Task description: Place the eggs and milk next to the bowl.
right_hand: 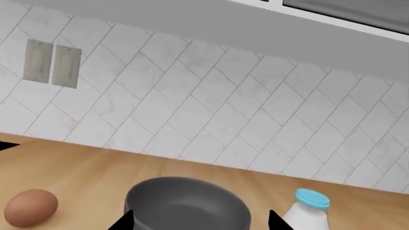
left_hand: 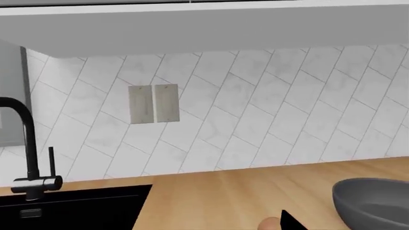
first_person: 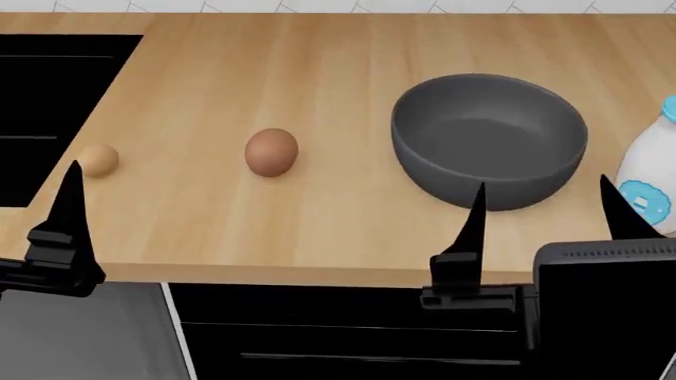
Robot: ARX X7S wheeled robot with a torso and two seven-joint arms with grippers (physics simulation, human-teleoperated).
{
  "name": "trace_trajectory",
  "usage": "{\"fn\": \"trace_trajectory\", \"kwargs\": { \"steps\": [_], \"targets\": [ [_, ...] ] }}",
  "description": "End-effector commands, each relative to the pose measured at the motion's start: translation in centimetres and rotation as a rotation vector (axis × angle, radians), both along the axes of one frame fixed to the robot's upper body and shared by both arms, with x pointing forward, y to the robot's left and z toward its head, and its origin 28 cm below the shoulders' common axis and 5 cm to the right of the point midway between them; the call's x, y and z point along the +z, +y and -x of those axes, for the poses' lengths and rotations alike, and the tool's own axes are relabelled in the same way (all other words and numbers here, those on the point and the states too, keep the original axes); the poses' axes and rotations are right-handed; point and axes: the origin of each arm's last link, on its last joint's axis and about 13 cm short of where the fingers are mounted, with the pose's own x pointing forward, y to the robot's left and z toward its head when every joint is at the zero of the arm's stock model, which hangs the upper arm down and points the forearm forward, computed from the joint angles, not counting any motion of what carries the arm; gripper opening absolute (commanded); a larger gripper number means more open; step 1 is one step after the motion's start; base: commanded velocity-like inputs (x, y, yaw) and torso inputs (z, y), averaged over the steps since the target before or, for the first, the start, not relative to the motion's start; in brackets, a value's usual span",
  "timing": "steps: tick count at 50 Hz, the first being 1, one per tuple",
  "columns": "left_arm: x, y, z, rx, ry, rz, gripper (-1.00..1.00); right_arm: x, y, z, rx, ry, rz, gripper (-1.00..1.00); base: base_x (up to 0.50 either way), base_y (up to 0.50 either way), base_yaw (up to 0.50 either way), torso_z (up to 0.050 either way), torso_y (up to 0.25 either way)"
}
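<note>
The dark grey bowl (first_person: 489,138) stands on the wooden counter, right of centre. A reddish-brown egg (first_person: 271,151) lies to its left, and a smaller pale egg (first_person: 98,159) lies further left near the sink. The white milk bottle (first_person: 650,178) with a blue cap stands right of the bowl. My right gripper (first_person: 542,184) is open at the counter's front edge, its fingers bracketing the bowl's near side (right_hand: 185,208). My left gripper (left_hand: 204,226) is open, one fingertip (left_hand: 290,221) right beside the pale egg (left_hand: 271,223). Neither gripper holds anything.
A black sink (first_person: 53,103) is set into the counter at the left, with a black faucet (left_hand: 28,143) behind it. A tiled wall (right_hand: 191,96) with two switch plates (left_hand: 153,103) backs the counter. Dark cabinet fronts (first_person: 317,332) run below the front edge.
</note>
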Motion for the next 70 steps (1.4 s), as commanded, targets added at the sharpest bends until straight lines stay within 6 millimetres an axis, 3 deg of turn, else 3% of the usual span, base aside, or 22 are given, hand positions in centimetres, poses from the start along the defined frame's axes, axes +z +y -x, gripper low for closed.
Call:
{"fn": "trace_trajectory", "kwargs": {
  "steps": [1, 42, 48, 59, 70],
  "targets": [
    [-0.2, 0.0, 0.0, 0.000, 0.002, 0.002, 1.00, 0.2, 0.0, 0.1, -0.006, -0.008, -0.006, 1.00, 0.00, 0.00, 0.00, 0.000, 0.000],
    [-0.2, 0.3, 0.2, -0.001, 0.005, 0.018, 1.00, 0.4, 0.4, 0.0, 0.008, -0.006, 0.001, 1.00, 0.40, -0.04, 0.00, 0.000, 0.000],
    [-0.2, 0.3, 0.3, -0.004, 0.017, 0.020, 1.00, 0.5, 0.5, 0.1, 0.012, -0.010, 0.000, 1.00, 0.00, 0.00, 0.00, 0.000, 0.003],
    [0.3, 1.0, 0.6, -0.060, 0.197, -0.017, 1.00, 0.3, 0.5, 0.1, 0.020, -0.003, -0.006, 1.00, 0.00, 0.00, 0.00, 0.000, 0.000],
    [1.3, 1.5, 1.4, -0.279, 0.372, -0.137, 1.00, 0.2, 0.5, 0.3, 0.023, -0.006, -0.012, 1.00, 0.00, 0.00, 0.00, 0.000, 0.000]
  ]
}}
